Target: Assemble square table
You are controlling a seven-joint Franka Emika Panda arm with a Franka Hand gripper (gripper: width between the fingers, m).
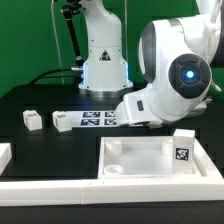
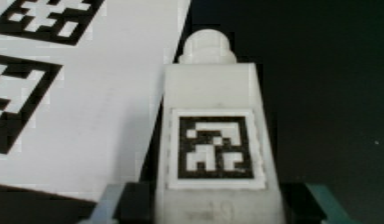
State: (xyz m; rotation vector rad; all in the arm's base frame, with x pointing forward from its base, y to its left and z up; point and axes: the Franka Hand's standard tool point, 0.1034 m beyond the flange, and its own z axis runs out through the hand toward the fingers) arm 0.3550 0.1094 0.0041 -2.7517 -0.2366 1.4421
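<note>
Black matte work surface under everything. Held leg (image 2: 215,140): white tagged block, rounded stud pointing away from the wrist, over the dark surface just beside the marker board (image 2: 73,90). Gripper (image 2: 215,198) fingers (image 2: 114,205) sit against both flanks, apparently clamped on it. Judged light, rigid, smooth plastic that may twist, so grip the flat sides. Square slab (image 1: 135,150) lies in front, with a corner leg (image 1: 182,148) upright at the exterior view's right. Loose leg (image 1: 33,120) and second loose leg (image 1: 62,121) lie beyond.

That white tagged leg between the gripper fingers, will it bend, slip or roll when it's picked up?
The leg looks like solid moulded plastic, so probably stiff and light. Its flat sides should keep it from rolling, though the smooth faces might slip between the fingers.
</note>
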